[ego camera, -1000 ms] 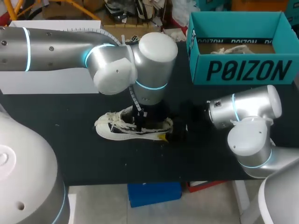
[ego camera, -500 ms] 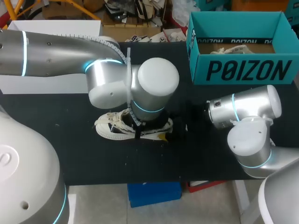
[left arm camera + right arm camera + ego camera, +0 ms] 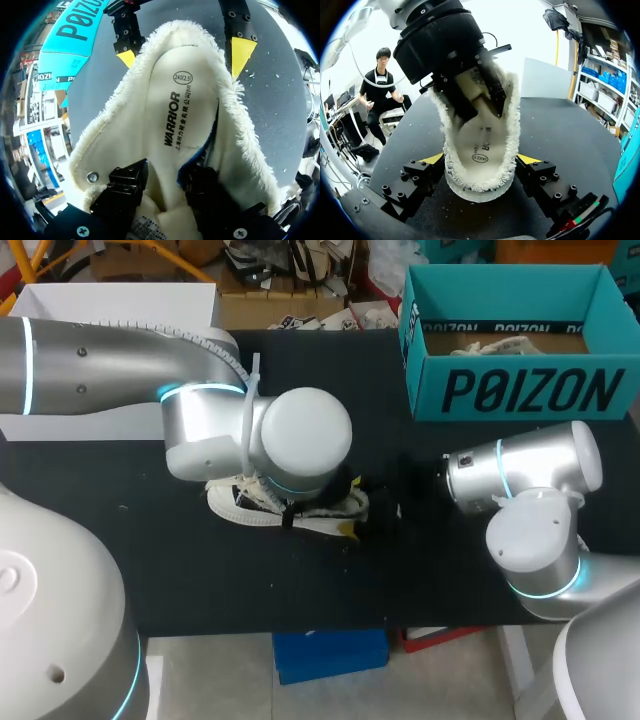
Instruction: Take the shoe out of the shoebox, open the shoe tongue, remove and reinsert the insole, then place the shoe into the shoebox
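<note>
A white and black shoe (image 3: pixel 240 502) lies on its sole in the middle of the black table (image 3: pixel 200 580), mostly hidden under my left arm's wrist (image 3: pixel 300 440). My left gripper (image 3: pixel 162 180) is shut on the fleecy white insole (image 3: pixel 170 120), holding its front end raised above the shoe. The insole (image 3: pixel 480 145) slopes down to the shoe's heel (image 3: pixel 477 192). My right gripper (image 3: pixel 480 160) is wide apart, with both fingers against the sides of that heel; both yellow tips show in the head view. The teal shoebox (image 3: pixel 520 390) stands open at the back right.
The other shoe lies inside the shoebox. My right arm's elbow (image 3: pixel 535 540) stands near the table's front right edge. A white board (image 3: pixel 110 410) lies under my left arm at the back left.
My left arm's wrist has swung left and toward the front, and covers more of the shoe. The shoe and the right arm have stayed in place.
</note>
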